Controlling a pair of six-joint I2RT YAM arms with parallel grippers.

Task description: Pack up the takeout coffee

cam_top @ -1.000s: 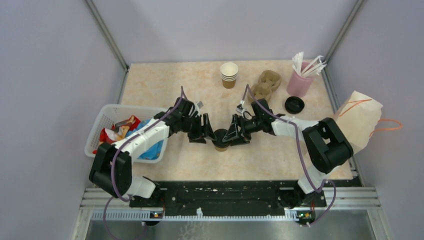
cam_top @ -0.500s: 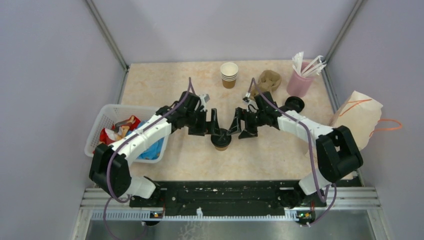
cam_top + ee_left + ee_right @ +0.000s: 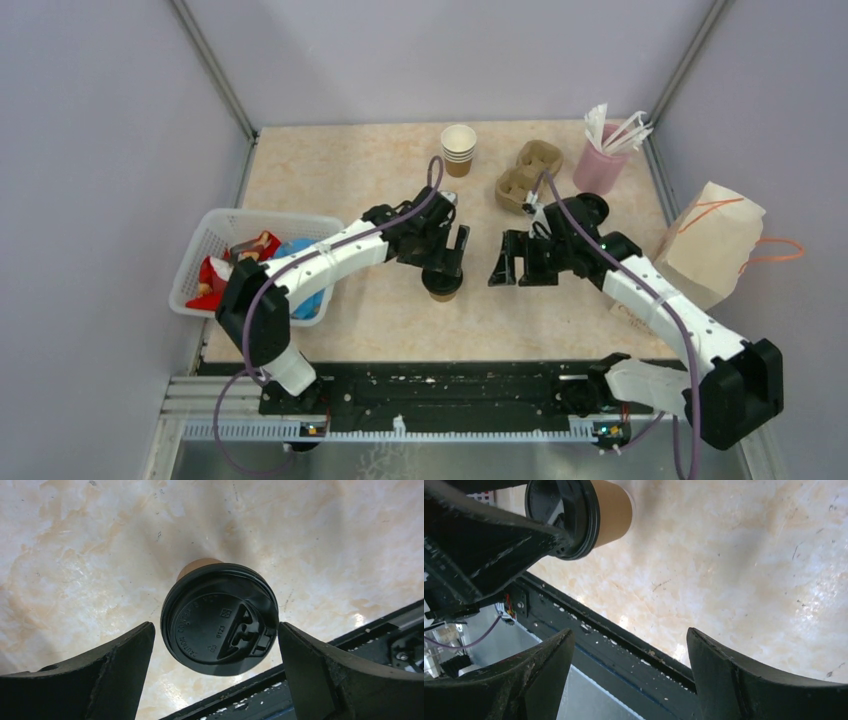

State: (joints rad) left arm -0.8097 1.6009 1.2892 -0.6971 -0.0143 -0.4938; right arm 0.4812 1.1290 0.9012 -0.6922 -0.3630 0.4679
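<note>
One brown paper cup with a black lid (image 3: 441, 284) stands upright on the table's near middle. My left gripper (image 3: 447, 257) hangs just above it, open. In the left wrist view the lid (image 3: 220, 617) lies between the two fingers of the left gripper (image 3: 215, 632), and neither finger touches it. My right gripper (image 3: 514, 268) is open and empty, a short way right of the cup. The right wrist view shows the cup (image 3: 611, 511) at the top left, far from the right gripper (image 3: 629, 642). No second lidded cup is in view.
A stack of lidless paper cups (image 3: 458, 148) stands at the back. The pulp carrier (image 3: 525, 172), pink cup of sticks (image 3: 600, 163) and a loose black lid (image 3: 592, 207) are back right. A paper bag (image 3: 712, 240) is at the right edge, a white basket (image 3: 232, 226) at the left.
Both grippers flanked the cup a second ago. My right gripper has drawn back to the right. My left gripper has swung round and now sits over the lid.
</note>
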